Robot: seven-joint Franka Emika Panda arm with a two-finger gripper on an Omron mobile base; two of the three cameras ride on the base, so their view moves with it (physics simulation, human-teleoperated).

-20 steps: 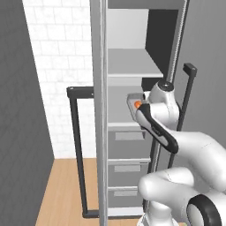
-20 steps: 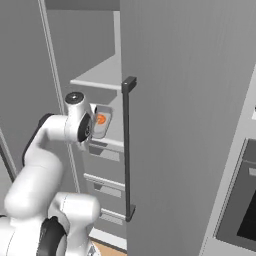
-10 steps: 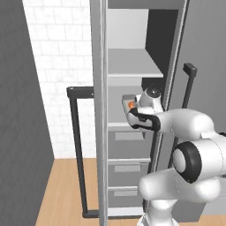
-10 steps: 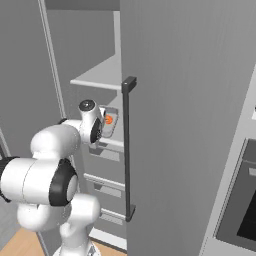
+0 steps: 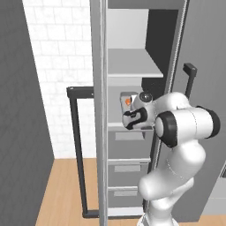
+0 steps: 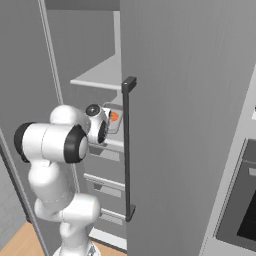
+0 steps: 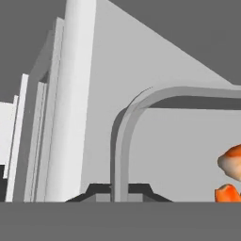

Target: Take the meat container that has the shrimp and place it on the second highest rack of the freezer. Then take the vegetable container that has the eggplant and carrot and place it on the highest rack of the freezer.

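Now | gripper (image 7: 118,190) clamped on meat container (image 7: 123,141) rim | shrimp (image 7: 230,162) inside | at freezer (image 5: 132,70) shelf

The meat container (image 5: 126,100) sits inside the freezer (image 5: 132,70), under 1 shelf (image 5: 132,68) and above the drawers (image 5: 128,165). The shrimp (image 7: 231,162) lies in it, toward its right side in the hand view. The gripper (image 7: 118,190) pinches the container's near rim.

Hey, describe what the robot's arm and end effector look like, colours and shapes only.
The arm is glossy white, built of rounded, bulbous segments with dark grey to black bands at the joints. A round dark cap sits near the wrist. The end effector has two small dark finger tips. No cables or markings show.
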